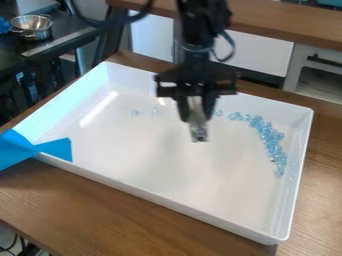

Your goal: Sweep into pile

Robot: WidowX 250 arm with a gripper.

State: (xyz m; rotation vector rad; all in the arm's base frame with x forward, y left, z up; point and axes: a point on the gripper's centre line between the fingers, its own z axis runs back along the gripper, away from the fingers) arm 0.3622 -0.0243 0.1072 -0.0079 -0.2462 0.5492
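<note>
Hand (196, 116) is clamped on a pale tool (198, 131) by its upper end, the right spot imo. Blue beads (270, 141) mostly curve along the right of the tray (180, 172). Probably light, hard, slippery, so nudge, don't pinch.

Camera view, one: looks down at a slant over the bench (100, 212), facing my pincer (196, 117) from across the white tray (160, 200); middling near, the tray spanning most of its width, white cabinet fronts (250, 52) beyond.
</note>
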